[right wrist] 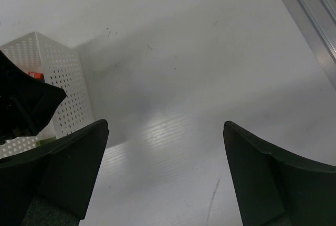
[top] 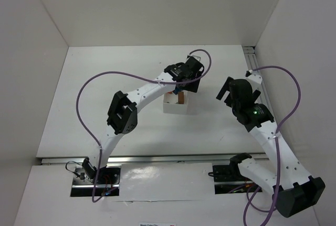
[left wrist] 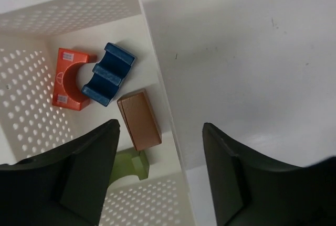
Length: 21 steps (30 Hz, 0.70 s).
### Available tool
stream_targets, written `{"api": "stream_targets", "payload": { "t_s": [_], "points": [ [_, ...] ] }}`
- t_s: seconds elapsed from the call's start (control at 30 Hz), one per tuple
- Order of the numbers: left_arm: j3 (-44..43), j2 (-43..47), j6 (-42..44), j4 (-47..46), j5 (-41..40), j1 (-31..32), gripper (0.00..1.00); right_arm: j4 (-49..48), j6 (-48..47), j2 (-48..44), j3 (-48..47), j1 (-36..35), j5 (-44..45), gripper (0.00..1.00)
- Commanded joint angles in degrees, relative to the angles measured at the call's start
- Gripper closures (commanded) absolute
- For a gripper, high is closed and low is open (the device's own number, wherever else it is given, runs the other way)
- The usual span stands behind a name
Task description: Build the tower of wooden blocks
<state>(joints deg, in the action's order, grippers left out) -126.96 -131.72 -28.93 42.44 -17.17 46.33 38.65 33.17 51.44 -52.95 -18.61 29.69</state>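
left end effector [left wrist: 160, 131] wide open above tray [left wrist: 153, 63]

White perforated plastic tray [left wrist: 149, 42]: smooth, slight sheen. Red arched wooden block [left wrist: 65, 82], blue notched wooden block [left wrist: 111, 74], brown rectangular wooden block [left wrist: 139, 119]: painted, satin, smooth. White table top [left wrist: 252, 53]: matt, lightly scuffed.

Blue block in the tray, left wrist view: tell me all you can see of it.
The blue block looks like dark-blue painted wood, with stepped notches cut into one long side. It lies at a slant inside the white perforated tray, against the red arch block and close to the brown block. Nothing grips it.
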Motion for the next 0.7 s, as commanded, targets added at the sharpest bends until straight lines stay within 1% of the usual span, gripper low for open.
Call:
{"api": "stream_targets", "payload": {
  "t_s": [0.0, 0.03, 0.07, 0.1, 0.13, 0.2, 0.27, 0.3, 0.4, 0.43, 0.5, 0.53, 0.63, 0.67],
  "points": [
    [-3.4, -2.5, -1.3, 1.0, -1.6, 0.5, 0.25, 2.0, -1.2, -1.1, -2.0, -0.3, 0.0, 0.04],
    [-3.4, -3.1, -1.3, 0.5, -1.6, 0.5, 0.25, 2.0, -1.2, -1.6, -2.0, -0.3, 0.0, 0.04],
    [-3.4, -4.0, -1.3, 0.5, -1.6, 0.5, 0.28, 2.0, -1.2, -1.6, -2.0, -0.3, 0.0, 0.06],
    [-3.4, -4.0, -1.9, 0.5, -2.3, 0.5, 0.29, 2.0, -1.2, -1.6, -2.0, -0.3, 0.0, 0.09],
    [-3.4, -4.5, -1.9, 0.5, -2.3, 0.5, 0.33, 2.0, -1.2, -1.6, -2.0, -0.3, 0.0, 0.11],
    [-3.4, -4.5, -2.4, 0.5, -2.3, 0.5, 0.38, 2.0, -1.2, -1.6, -1.5, -0.3, 0.0, 0.15],
    [-2.6, -4.5, -2.4, -0.1, -2.3, 0.5, 0.43, 2.0, -1.2, -1.6, -1.5, -0.3, 0.0, 0.16],
    [-2.1, -4.5, -2.4, -0.8, -1.8, 0.5, 0.49, 2.0, -1.2, -1.6, -1.5, -0.3, 0.0, 0.16],
    [-2.1, -4.5, -1.9, -0.8, -1.1, 0.5, 0.62, 1.4, -1.2, -1.6, -1.5, -0.3, -0.5, 0.18],
    [-2.1, -5.0, -1.9, -0.8, -0.5, 0.5, 0.73, 1.4, -1.7, -1.6, -1.5, -0.3, -0.5, 0.18],
    [-2.1, -4.3, -1.9, -0.8, -0.5, 0.5, 0.83, 1.4, -1.7, -1.6, -1.5, -0.3, -1.0, 0.18],
    [-1.4, -3.8, -1.9, -0.8, 0.4, 0.5, 0.91, 1.4, -1.7, -1.6, -1.5, -0.3, -1.0, 0.18],
    [-1.4, -0.4, -1.9, -0.8, 2.2, 0.5, 1.00, 1.4, -1.7, -1.6, -1.5, -0.3, -1.0, 0.18],
    [-0.8, 0.8, -1.9, -0.8, 4.6, 0.5, 1.00, 1.9, -2.2, -1.6, -2.0, -0.3, -1.0, 0.18]
  ]
}}
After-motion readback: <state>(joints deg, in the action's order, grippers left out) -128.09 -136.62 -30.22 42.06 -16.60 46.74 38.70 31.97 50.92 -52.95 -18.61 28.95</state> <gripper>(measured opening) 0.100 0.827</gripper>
